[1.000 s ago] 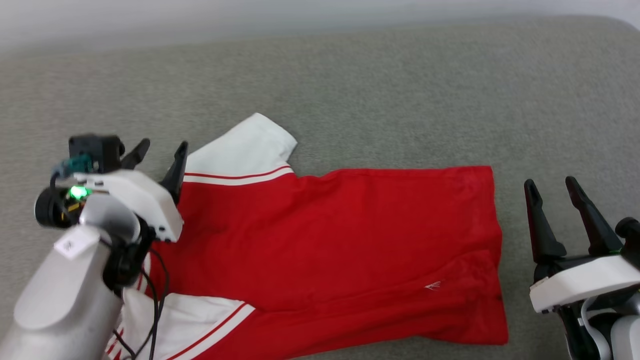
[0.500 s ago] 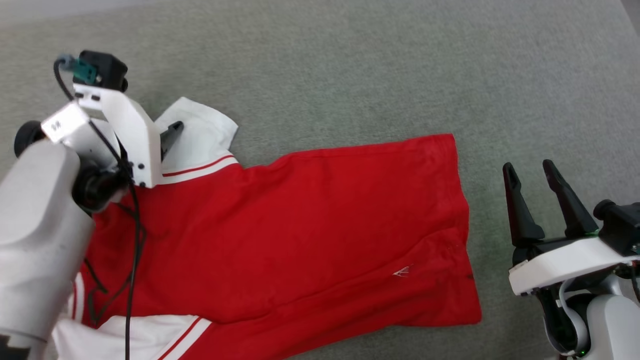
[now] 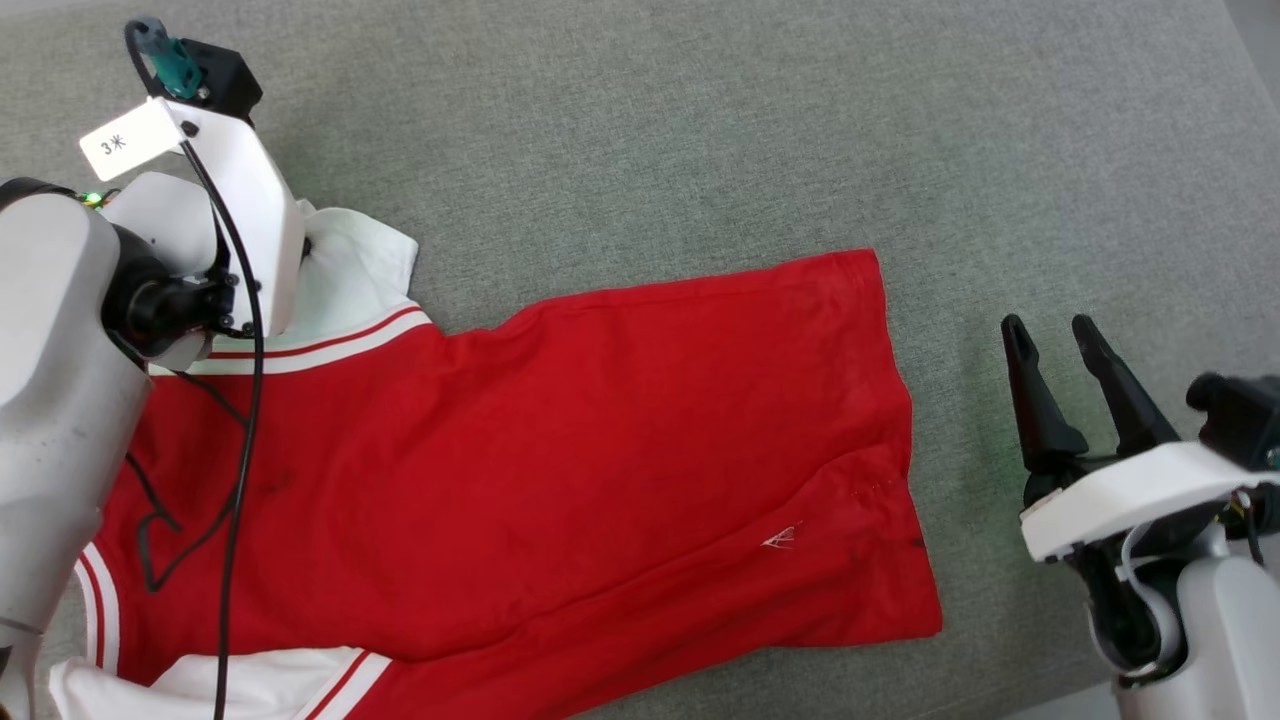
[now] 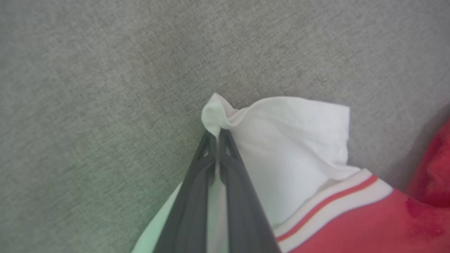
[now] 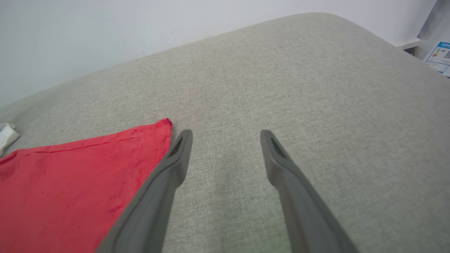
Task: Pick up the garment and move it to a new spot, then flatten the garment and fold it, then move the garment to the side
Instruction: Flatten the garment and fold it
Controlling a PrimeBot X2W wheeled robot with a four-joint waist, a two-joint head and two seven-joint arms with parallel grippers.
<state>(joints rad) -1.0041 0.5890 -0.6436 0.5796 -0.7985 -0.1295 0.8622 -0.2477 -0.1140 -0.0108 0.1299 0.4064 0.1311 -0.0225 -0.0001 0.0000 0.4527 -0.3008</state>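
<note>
Desk: Grey cushion (image 3: pixel 700 120) status? Where's the garment (image 3: pixel 560 430)?
Me: Spread out, well short of its far edge. My left end effector (image 4: pixel 215 135) pinches the white sleeve (image 4: pixel 288 140); right end effector (image 3: pixel 1048 325) gapes beside the hem (image 3: pixel 900 430).

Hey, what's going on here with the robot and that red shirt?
The robot is working on a red garment that lies mostly flat on a grey padded surface. Its left gripper is shut on the edge of the far white sleeve, pinching a small fold of cloth. The right gripper hangs open off to the side of the hem, holding nothing. No fold is made yet.
</note>
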